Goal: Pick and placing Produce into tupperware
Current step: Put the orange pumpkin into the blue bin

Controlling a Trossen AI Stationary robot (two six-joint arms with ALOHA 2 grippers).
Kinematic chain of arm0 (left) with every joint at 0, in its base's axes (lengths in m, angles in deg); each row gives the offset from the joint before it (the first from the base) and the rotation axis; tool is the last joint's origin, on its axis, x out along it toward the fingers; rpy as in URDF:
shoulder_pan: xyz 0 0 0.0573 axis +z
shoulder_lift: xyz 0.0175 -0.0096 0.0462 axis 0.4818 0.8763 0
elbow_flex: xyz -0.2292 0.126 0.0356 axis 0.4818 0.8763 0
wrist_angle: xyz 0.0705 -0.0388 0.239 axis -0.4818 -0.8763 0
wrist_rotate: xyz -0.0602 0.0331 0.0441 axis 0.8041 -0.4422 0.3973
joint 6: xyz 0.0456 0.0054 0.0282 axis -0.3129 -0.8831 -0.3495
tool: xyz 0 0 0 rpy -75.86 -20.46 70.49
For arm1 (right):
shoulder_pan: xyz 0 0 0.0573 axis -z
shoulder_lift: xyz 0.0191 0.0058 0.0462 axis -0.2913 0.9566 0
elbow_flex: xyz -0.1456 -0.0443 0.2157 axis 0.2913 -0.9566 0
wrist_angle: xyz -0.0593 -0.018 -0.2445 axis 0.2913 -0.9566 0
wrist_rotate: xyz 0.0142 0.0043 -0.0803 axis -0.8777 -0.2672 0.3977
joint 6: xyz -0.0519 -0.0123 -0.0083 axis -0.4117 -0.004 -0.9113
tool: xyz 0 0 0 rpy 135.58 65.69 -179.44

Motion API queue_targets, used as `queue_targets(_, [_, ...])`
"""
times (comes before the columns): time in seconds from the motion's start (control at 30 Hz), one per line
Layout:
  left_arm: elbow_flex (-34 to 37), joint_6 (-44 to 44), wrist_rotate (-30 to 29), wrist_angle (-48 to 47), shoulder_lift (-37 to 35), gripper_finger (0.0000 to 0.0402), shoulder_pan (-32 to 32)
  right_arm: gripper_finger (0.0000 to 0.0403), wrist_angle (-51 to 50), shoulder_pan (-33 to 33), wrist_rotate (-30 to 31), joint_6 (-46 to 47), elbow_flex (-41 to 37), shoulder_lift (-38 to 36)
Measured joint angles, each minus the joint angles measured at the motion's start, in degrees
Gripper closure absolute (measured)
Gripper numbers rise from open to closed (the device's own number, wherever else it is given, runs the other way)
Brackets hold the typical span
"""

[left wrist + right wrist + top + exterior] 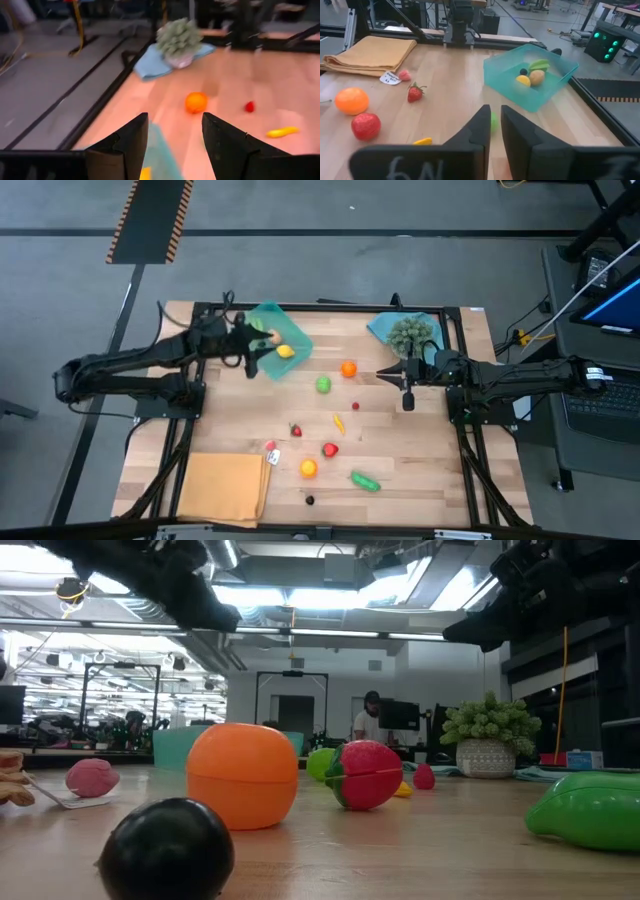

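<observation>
The teal tupperware (283,337) rests on its flat bottom at the table's far left, with a yellow piece (523,80), a tan piece (536,77), a green one and a dark berry inside. Loose produce lies over the table's middle: an orange (348,368), a green ball (323,385), a strawberry (296,430), a green cucumber (365,480) and others. My left gripper (175,122) hovers open over the tupperware's near left side (256,354), nothing between its fingers. My right gripper (493,112) is shut and bare, raised at the right (388,373).
A bushy grey-green cluster (410,332) stands on a blue cloth at the far right. A folded orange-tan mat (225,488) lies at the near left. A pink piece with a tag (272,447) lies beside it. Black frame rails run along the table's edges.
</observation>
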Motion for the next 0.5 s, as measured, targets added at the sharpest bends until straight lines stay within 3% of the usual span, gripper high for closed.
queue_targets(0.23, [11.75, 2.70, 0.00, 12.82, -5.86, 0.0223, -7.22, 0.0285, -0.13, 0.00, 0.01, 0.06, 0.00, 0.00])
queue_targets(0.5, [15.94, 4.95, -0.54, 14.34, -9.04, 0.0223, -14.66, 0.0165, -0.03, -1.19, 0.01, 1.96, 0.00, 0.35])
